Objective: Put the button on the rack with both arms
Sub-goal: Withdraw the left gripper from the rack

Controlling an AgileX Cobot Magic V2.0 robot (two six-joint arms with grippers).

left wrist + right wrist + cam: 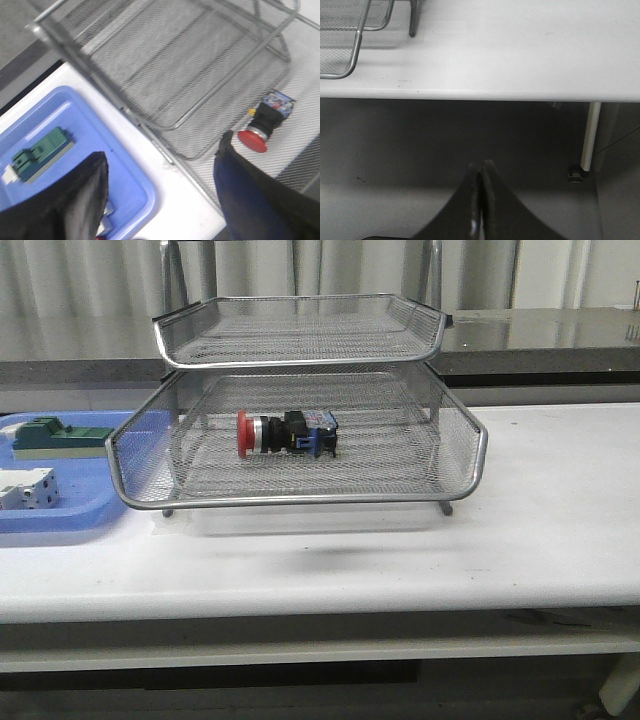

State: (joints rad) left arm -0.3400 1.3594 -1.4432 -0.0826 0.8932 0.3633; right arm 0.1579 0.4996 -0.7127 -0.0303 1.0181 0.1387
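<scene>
Left hand wide, empty, above the blue tray at the bench's left edge. Button lies sideways in the rack's pulled-out tray, mid-bench: placement looks complete. Right hand pinched closed, empty, off the front edge.

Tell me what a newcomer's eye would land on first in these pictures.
The red-capped button stands out, lying on its side in the pulled-out lower tray of the wire rack, cap toward the blue tray. That tray sits left of the rack and holds a green block and white blocks. The left tool hangs open above the tray's edge; the right tool is shut, off the table's front.
</scene>
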